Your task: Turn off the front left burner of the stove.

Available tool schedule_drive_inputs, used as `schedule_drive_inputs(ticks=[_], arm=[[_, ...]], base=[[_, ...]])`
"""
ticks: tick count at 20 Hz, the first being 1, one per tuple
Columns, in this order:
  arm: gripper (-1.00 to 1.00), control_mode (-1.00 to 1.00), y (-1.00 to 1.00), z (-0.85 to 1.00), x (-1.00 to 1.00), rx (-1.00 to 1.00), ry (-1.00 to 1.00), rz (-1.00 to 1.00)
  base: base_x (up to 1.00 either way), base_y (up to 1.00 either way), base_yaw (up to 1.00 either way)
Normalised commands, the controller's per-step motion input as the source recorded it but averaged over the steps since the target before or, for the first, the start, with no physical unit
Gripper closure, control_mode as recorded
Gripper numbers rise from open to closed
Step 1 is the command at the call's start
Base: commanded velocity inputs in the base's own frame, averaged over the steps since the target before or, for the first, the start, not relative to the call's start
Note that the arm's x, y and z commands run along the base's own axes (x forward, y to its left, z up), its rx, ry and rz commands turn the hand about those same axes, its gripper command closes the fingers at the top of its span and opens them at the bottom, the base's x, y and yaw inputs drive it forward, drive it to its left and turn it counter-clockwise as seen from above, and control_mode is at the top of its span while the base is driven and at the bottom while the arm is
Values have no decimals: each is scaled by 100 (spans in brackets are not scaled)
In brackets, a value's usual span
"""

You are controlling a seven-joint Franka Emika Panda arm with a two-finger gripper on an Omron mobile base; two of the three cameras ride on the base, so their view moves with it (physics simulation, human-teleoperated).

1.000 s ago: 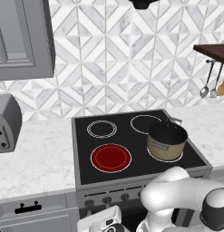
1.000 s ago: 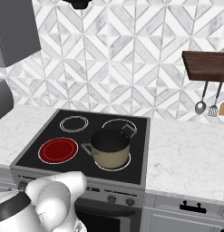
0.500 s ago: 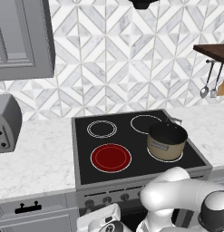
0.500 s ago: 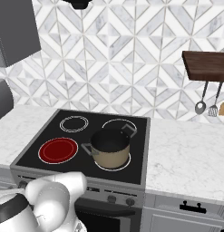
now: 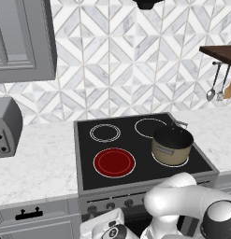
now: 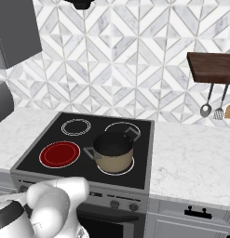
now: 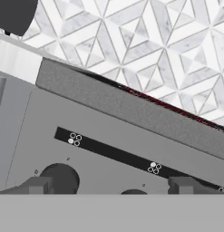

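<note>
Front left burner [image 5: 114,162] glows red on stove [image 5: 89,179], beside pot [image 5: 171,145]; gripper [image 7: 111,185] faces front panel, jaws spread apart, a knob [image 7: 59,178] by one fingertip.

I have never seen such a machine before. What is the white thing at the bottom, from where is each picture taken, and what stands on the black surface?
The white rounded shape is a robot arm in a simulated kitchen. Two pictures come from cameras riding on its base, behind the arm to its left and right, looking down over it. The third comes from a camera on the hand, looking along its two dark fingertips.

The black surface is the stove, a glass cooktop with ringed burners. The front left burner glows red, so it is on. A pot with a dark lid stands on the front right burner.

The hand view looks closely at the stove's grey front panel, with a dark knob just beyond the left fingertip. The hand holds nothing, and its fingers stand apart.
</note>
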Motion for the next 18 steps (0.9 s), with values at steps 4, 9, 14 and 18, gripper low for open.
schedule_drive_inputs(ticks=[4, 9, 14, 18], arm=[[-100, -100, 1, -21, 2, 0, 1, 0], [-100, -100, 0, -9, 9, 0, 0, 0], [-100, -100, 7, -12, 5, 0, 0, 0], [-100, -100, 18, -20, 0, 0, 0, 0]], base=[[0, 0, 0], [0, 0, 0], [0, 0, 0], [0, 0, 0]])
